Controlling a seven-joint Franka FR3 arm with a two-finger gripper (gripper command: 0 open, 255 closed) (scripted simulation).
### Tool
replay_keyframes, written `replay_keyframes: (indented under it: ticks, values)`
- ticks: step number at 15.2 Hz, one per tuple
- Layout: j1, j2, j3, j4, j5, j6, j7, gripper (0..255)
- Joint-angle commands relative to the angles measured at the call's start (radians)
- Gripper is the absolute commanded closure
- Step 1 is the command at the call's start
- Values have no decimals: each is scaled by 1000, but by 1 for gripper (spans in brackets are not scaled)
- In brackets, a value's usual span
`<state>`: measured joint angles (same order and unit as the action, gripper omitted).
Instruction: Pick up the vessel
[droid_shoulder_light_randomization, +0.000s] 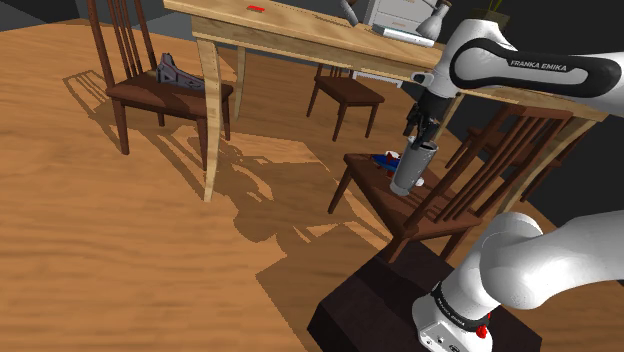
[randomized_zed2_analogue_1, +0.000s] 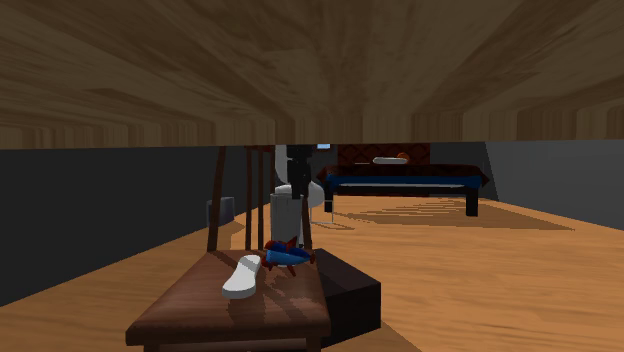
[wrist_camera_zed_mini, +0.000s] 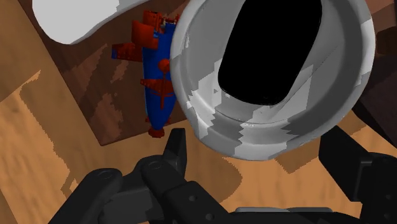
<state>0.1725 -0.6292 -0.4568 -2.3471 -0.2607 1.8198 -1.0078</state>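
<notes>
Wood floor (droid_shoulder_light_randomization: 100, 250) runs through the room under a long wooden counter (droid_shoulder_light_randomization: 300, 35) and several dark chairs.

In the shoulder view the end effector (droid_shoulder_light_randomization: 420, 130) points down over the nearest chair (droid_shoulder_light_randomization: 375, 185), at 12 o'clock from the stand (droid_shoulder_light_randomization: 370, 310). Its fingers (wrist_camera_zed_mini: 177, 143) are spread wide above the vessel (droid_shoulder_light_randomization: 412, 168) and do not hold it yet, as the wrist view (wrist_camera_zed_mini: 257, 137) shows. The vessel (wrist_camera_zed_mini: 210, 114) is grey, tall and open-mouthed, and its inside reads black. It stands upright on the seat under the hand.

A red and blue toy plane (droid_shoulder_light_randomization: 383, 157) lies on the seat at 9 o'clock from the vessel, just beside it. A white object (droid_shoulder_light_randomization: 420, 183) lies by the vessel's base at 5 o'clock.

In the second exterior view the vessel (randomized_zed2_analogue_1: 286, 215) stands behind the plane (randomized_zed2_analogue_1: 285, 255), and the white object (randomized_zed2_analogue_1: 242, 275) lies nearer the camera on the seat (randomized_zed2_analogue_1: 200, 300).

In the shoulder view a second chair (droid_shoulder_light_randomization: 160, 90) stands at 9 o'clock from the counter's near leg and carries a grey item (droid_shoulder_light_randomization: 175, 72). A third chair (droid_shoulder_light_randomization: 345, 95) sits under the counter.
</notes>
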Motion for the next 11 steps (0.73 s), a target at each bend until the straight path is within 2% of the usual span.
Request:
replay_keyframes:
  ticks: [1, 11]
  values:
    - [0, 1, -1, 0, 0, -4, 0, 255]
    - [11, 12, 23, 139, 22, -133, -7, 255]
